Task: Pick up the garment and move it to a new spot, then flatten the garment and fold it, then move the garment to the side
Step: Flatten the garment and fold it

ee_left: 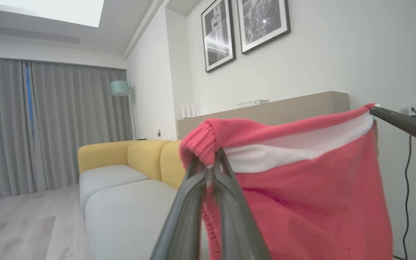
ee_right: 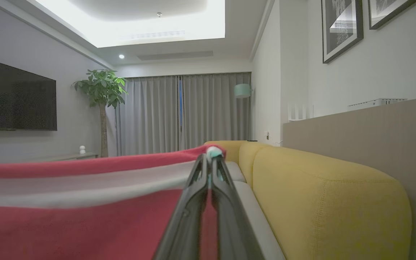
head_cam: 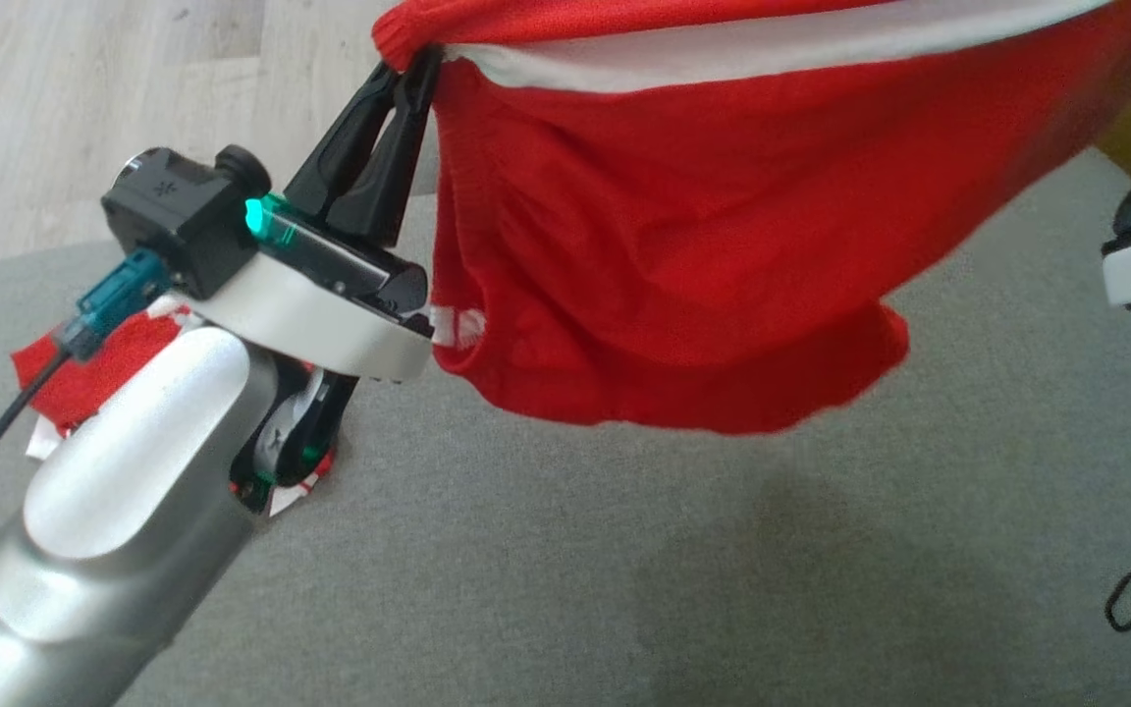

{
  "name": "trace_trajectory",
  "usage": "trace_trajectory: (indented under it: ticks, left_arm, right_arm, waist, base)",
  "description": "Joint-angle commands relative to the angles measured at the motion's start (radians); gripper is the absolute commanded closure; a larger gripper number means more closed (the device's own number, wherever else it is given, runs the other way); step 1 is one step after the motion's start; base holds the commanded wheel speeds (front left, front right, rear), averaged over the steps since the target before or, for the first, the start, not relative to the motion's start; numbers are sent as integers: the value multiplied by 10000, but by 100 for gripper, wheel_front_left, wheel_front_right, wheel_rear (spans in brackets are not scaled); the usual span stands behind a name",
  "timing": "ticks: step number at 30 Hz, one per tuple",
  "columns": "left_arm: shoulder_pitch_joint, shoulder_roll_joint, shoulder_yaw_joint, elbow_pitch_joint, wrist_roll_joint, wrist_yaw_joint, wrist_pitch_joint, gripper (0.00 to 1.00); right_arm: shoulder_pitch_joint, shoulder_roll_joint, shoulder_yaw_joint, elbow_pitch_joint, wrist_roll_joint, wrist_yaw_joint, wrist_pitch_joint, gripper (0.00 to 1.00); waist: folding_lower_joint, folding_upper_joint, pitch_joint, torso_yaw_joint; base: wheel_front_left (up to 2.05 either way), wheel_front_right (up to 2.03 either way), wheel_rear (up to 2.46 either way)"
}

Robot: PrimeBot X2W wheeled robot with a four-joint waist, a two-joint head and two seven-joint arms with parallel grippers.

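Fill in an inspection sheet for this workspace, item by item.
Surface: grey seat cushion.
Job's things: red garment with a white band, stretched in the air between both grippers, above the cushion.
Clutter: red-and-white cloth on the cushion, partly hidden by the left arm.
Grippers: left gripper shut on the garment's ribbed edge; right gripper shut on its other end.
Cables: black cable from the left wrist's blue plug; wall cable hanging from a socket.
Surroundings: yellow sofa back, curtains, framed pictures, television, plant.

Bright ceiling panel (ee_right: pixel 150 21) glares, room dim below; garment (head_cam: pixel 683 255) lower edge blurred; soft shadow on cushion (head_cam: pixel 526 589).
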Motion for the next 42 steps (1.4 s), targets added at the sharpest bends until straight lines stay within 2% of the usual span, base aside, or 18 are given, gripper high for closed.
trace_trajectory:
  ticks: [1, 5, 10, 15, 16, 22, 27, 32, 36, 42]
  left_arm:
    - [-421, 398, 602, -272, 5, 132, 106, 100]
    - [-708, 377, 556, -63, -22, 142, 436, 100]
    - [-1667, 103, 688, 1251, -149, -266, 511, 100]
    - [-3535, -336, 855, 3152, 64, -914, 271, 100]
    - [-3535, -336, 855, 3152, 64, -914, 271, 100]
    - [-5978, -909, 983, 5310, 676, -1466, -569, 100]
    - [-6770, -1429, 897, 6734, 938, -1927, -1290, 100]
    - [-6263, -1981, 705, 7395, 1251, -2233, -1573, 100]
    - [-4957, -2274, 872, 7232, 1204, -2429, -1589, 100]
    - [-2543, -2140, 821, 6656, 1435, -2540, -1592, 100]
  right_arm:
    - [-241, 103, 96, -369, -96, -7, 176, 100]
    - [-450, 367, 23, -87, -132, -7, 575, 100]
    - [-1565, 370, 124, 1228, -50, -7, 520, 100]
    - [-3960, 159, 609, 3216, -1, -7, -343, 100]
    - [-3960, 159, 609, 3216, -1, -7, -343, 100]
    - [-6987, -110, 940, 5762, -147, -7, -1957, 100]
    - [-7788, -147, 1453, 7698, -213, -7, -3061, 100]
    - [-7291, -238, 2081, 9246, 120, -7, -3751, 100]
    - [-6492, -483, 2598, 10122, 685, -7, -4003, 100]
    - [-5081, -1016, 3837, 10699, 1810, -7, -3625, 100]
  waist:
    - [1, -1, 126, -11]
    - [1, -1, 634, -100]
    - [1, -1, 1852, -261]
    - [1, -1, 3214, -486]
    - [1, -1, 3214, -486]
    - [1, -1, 4325, -625]
    - [1, -1, 4718, -644]
    - [1, -1, 4764, -483]
    - [1, -1, 4384, -310]
    - [1, -1, 3510, -273]
  base:
    - [0, 0, 0]
    - [0, 0, 0]
    - [0, 0, 0]
    - [0, 0, 0]
    - [0, 0, 0]
    - [0, 0, 0]
    - [0, 0, 0]
    - [0, 0, 0]
    - [0, 0, 0]
    - [0, 0, 0]
